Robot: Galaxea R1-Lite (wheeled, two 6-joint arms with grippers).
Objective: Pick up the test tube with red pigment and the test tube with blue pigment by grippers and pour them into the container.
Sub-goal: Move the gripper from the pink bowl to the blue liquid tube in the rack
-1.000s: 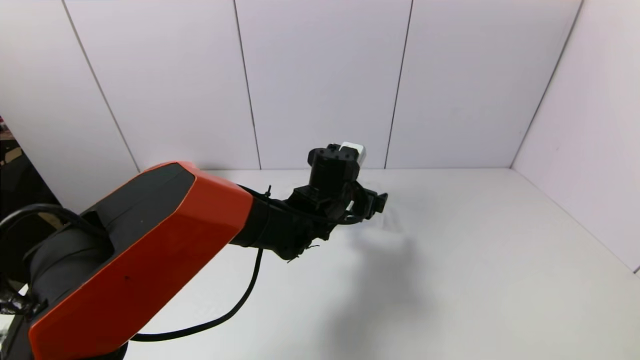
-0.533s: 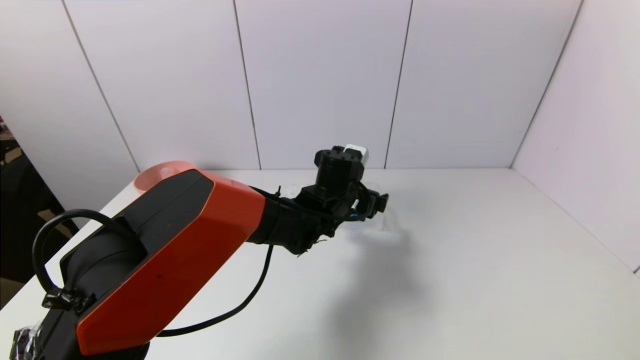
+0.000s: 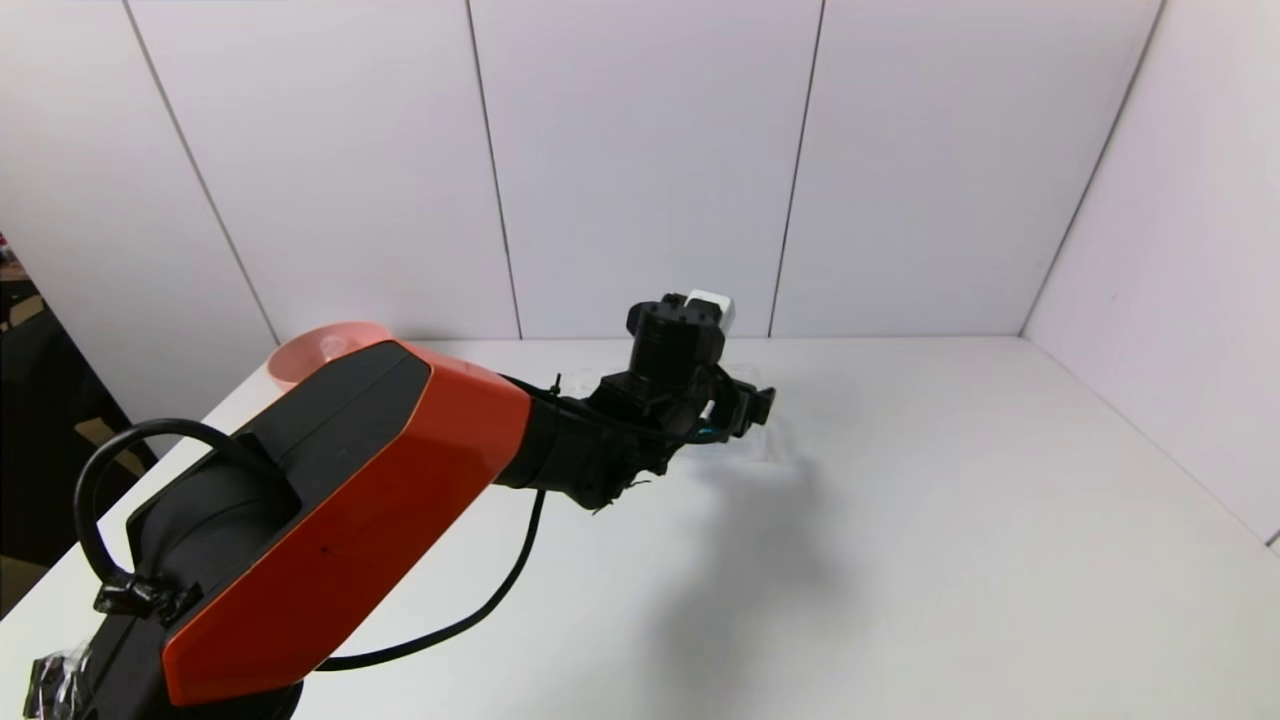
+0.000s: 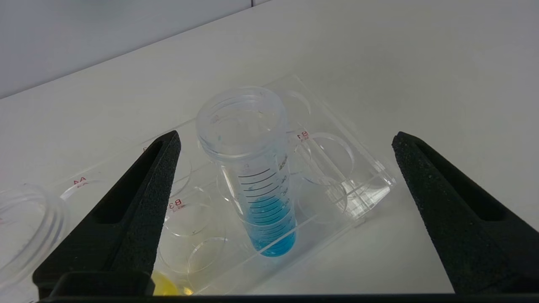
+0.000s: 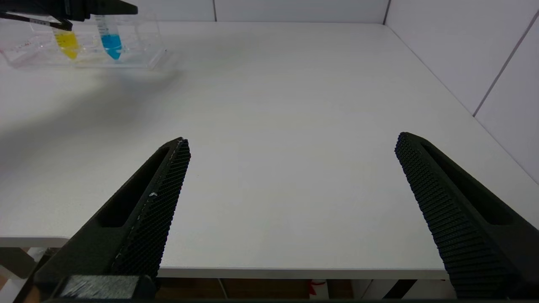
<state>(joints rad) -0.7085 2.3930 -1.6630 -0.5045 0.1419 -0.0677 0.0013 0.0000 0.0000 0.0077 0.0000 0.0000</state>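
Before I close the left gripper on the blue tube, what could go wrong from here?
1. The left gripper is open, and the clear graduated test tube with blue liquid stands off-centre between its fingers, nearer one finger; closing may tip it.
2. The open-topped tube sits in a light clear plastic rack, which may lift or slide along.
3. A yellow-liquid tube stands close beside; a finger might knock it.
The right gripper hangs open at the table's near edge.
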